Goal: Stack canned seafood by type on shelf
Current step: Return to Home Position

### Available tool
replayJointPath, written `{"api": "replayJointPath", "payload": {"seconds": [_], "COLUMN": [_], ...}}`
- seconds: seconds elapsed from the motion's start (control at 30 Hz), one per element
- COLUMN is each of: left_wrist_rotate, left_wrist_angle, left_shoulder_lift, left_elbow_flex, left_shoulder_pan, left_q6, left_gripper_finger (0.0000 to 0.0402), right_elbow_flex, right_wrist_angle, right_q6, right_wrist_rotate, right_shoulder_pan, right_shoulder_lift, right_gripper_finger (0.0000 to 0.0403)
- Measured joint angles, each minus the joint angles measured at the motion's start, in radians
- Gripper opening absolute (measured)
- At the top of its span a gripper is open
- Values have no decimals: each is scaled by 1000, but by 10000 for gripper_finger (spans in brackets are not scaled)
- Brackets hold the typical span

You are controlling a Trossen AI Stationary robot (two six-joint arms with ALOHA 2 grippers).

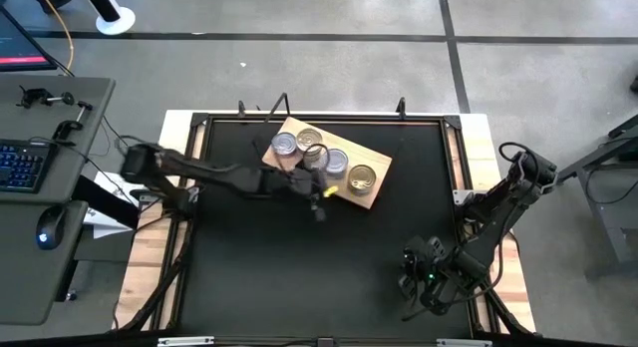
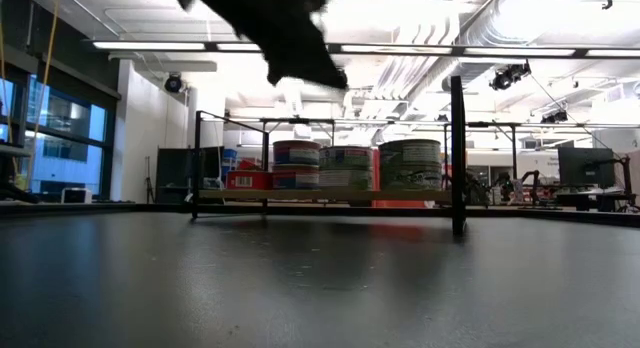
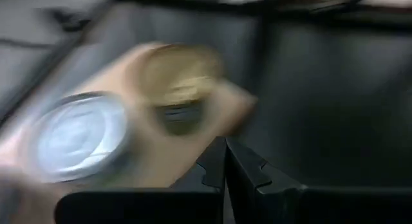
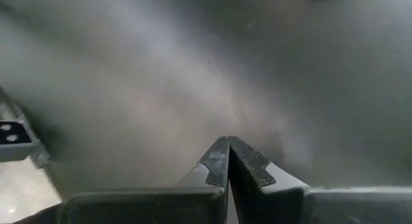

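The shelf [image 1: 376,194] lies at the bench's [image 1: 259,277] 12 o'clock, with the tins [image 1: 335,163] in a row on it. The left tool [image 3: 225,150], fingers pressed together, hovers at the shelf's 6 o'clock edge. The right tool [image 4: 228,148], also pressed together, sits at 4 o'clock.
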Motion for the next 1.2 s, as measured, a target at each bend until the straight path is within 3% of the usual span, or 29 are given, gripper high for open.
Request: {"api": "replayJointPath", "payload": {"seconds": [0.1, 0.17, 0.27, 0.4, 0.57, 0.93, 1.13, 1.2], "left_wrist_rotate": [217, 255, 199, 95, 67, 114, 118, 129], "left_wrist_angle": [11, 39, 164, 483, 661, 662, 485, 472], "left_shoulder_lift": [-130, -217, -345, -494, -701, -1097, -1203, -1221], "left_elbow_flex": [-59, -134, -307, -561, -788, -1083, -1102, -1102], "left_shoulder_pan": [-18, -50, -122, -214, -216, -149, -142, -136], "left_q6": [-41, -100, -203, -324, -338, -339, -334, -352], "left_gripper_finger": [0, 0, 0, 0, 0, 0, 0, 0], "right_elbow_flex": [0, 0, 0, 0, 0, 0, 0, 0], "right_wrist_angle": [-22, -35, -27, 46, 124, 141, 132, 132], "right_q6": [-45, -75, -119, -186, -226, -226, -262, -232], "right_wrist_rotate": [9, 8, 3, 1, 2, 106, -154, -187], "right_shoulder_pan": [-22, -39, -59, -73, -95, -105, -105, -100], "right_shoulder_lift": [0, 0, -2, -31, -111, -265, -262, -262], "right_gripper_finger": [0, 0, 0, 0, 0, 0, 0, 0]}}
